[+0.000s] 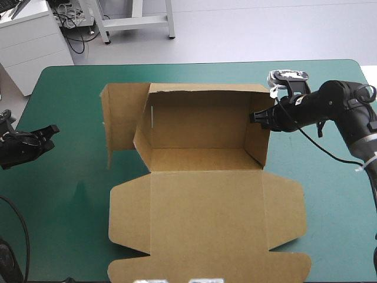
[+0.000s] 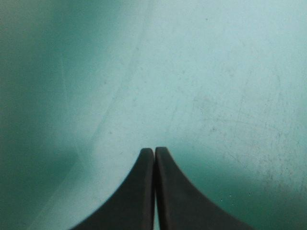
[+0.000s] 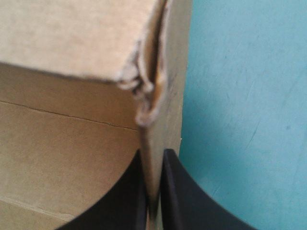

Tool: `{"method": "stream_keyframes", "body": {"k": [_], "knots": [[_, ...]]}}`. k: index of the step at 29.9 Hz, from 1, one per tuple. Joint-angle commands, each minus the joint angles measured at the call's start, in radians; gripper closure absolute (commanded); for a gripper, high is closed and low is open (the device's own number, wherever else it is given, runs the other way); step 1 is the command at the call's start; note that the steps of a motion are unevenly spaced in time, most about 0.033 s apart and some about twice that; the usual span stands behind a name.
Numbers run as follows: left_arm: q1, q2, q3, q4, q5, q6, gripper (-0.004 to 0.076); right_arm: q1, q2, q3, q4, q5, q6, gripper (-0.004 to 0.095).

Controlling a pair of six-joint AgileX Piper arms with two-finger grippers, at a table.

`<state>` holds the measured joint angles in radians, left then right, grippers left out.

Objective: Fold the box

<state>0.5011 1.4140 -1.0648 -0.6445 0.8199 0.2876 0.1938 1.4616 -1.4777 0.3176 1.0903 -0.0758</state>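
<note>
Box (image 1: 200, 200) wall at 3 o'clock is pinched by right gripper (image 1: 255, 117), probably for upright support. Left gripper (image 1: 53, 130), fingers pressed together, is parked clear at 9 o'clock.

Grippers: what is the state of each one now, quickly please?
Left gripper: shut, holding nothing.
Right gripper: shut on the box, at its right wall.
</note>
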Motion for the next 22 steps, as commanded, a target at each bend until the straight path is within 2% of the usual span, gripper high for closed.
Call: {"method": "stream_keyframes", "body": {"k": [1, 5, 16, 22], "knots": [[0.001, -0.038, -0.023, -0.055, -0.022, 0.000, 0.0747, -0.007, -0.029, -0.037, 0.032, 0.073, 0.026, 0.0908], [0.001, -0.038, -0.023, -0.060, -0.019, 0.000, 0.0747, -0.007, -0.002, -0.037, 0.024, 0.157, 0.037, 0.0908], [0.001, -0.038, -0.023, -0.085, -0.003, 0.000, 0.0747, -0.005, 0.167, -0.037, 0.024, 0.144, 0.005, 0.0911], [0.001, -0.038, -0.023, -0.081, -0.010, 0.005, 0.0747, -0.005, 0.273, -0.105, 0.024, 0.134, -0.053, 0.0910]]}}
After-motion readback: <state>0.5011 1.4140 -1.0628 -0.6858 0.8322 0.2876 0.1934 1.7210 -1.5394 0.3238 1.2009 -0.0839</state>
